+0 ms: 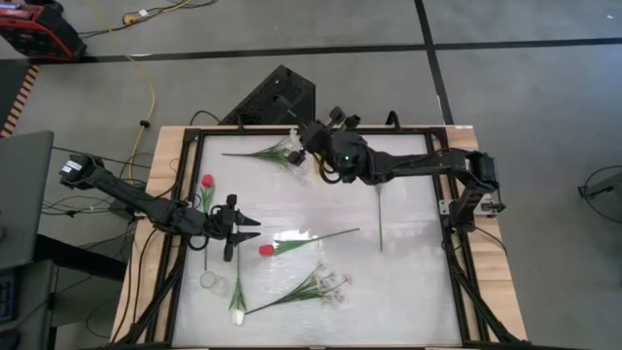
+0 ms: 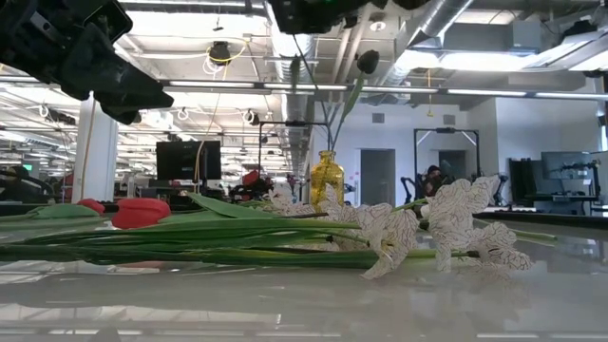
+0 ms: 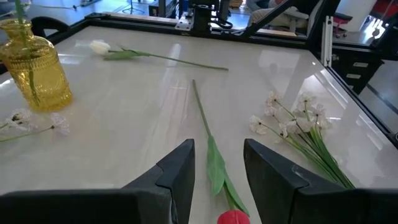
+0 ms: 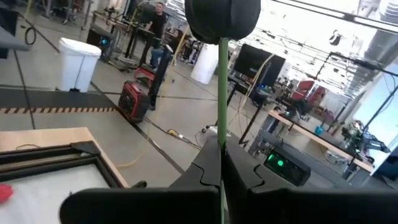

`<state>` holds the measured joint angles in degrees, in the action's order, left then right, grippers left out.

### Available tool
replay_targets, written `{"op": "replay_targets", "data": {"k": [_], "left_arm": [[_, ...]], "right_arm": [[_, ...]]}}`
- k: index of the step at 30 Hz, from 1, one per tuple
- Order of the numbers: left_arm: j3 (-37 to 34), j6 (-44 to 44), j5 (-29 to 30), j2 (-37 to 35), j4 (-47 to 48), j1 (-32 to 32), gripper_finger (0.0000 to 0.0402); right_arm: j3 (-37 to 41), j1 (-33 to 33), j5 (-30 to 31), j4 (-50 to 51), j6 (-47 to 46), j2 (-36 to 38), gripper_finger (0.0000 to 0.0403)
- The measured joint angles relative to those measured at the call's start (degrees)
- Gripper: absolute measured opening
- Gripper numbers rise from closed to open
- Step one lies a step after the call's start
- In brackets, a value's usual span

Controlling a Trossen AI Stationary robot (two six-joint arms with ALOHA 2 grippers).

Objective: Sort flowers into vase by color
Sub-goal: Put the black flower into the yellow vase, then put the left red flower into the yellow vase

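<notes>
The white tabletop (image 1: 408, 282) carries scattered flowers. At twelve o'clock, the right gripper (image 1: 309, 146) is clamped on a green stem (image 4: 221, 93), upright for the amber glass vase (image 3: 34, 65). At nine o'clock, the left gripper (image 1: 245, 229) hangs open-fingered over the red tulip (image 1: 266, 250), apparently ready to grasp.

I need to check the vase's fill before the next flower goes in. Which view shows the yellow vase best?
The left wrist view: the yellow vase stands close, a stem inside. The low view shows it small behind flowers. In the high view the right gripper mostly hides it; the right wrist view lacks it.
</notes>
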<state>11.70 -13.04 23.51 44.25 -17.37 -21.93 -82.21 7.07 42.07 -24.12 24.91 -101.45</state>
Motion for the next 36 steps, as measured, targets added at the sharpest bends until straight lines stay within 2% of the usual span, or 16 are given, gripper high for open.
{"op": "replay_targets", "data": {"k": [4, 13, 23, 32, 36], "left_arm": [[0.0, 0.4, 0.0, 0.0, 0.2, 0.0, 0.0126], [0.0, 0.4, 0.5, 0.0, 0.5, 0.0, 0.0126], [0.0, 0.3, 1.2, 0.0, 1.4, 0.0, 0.0126], [0.0, 0.3, 1.1, 0.0, 1.4, 0.0, 0.0126], [0.0, 0.0, 1.1, 0.0, 1.4, 0.0, 0.0126]], "right_arm": [[0.0, 1.0, -1.8, -0.4, -1.0, -1.0, 0.0025], [0.0, 2.5, -1.8, -0.3, -1.6, -1.1, 0.0025], [0.1, 4.1, -1.8, 4.0, -8.9, -1.1, 0.0025], [0.1, 4.2, -1.6, 8.2, -10.1, -1.1, 0.0072], [0.1, 4.2, 0.8, 9.1, -9.7, -0.9, 0.0090]]}}
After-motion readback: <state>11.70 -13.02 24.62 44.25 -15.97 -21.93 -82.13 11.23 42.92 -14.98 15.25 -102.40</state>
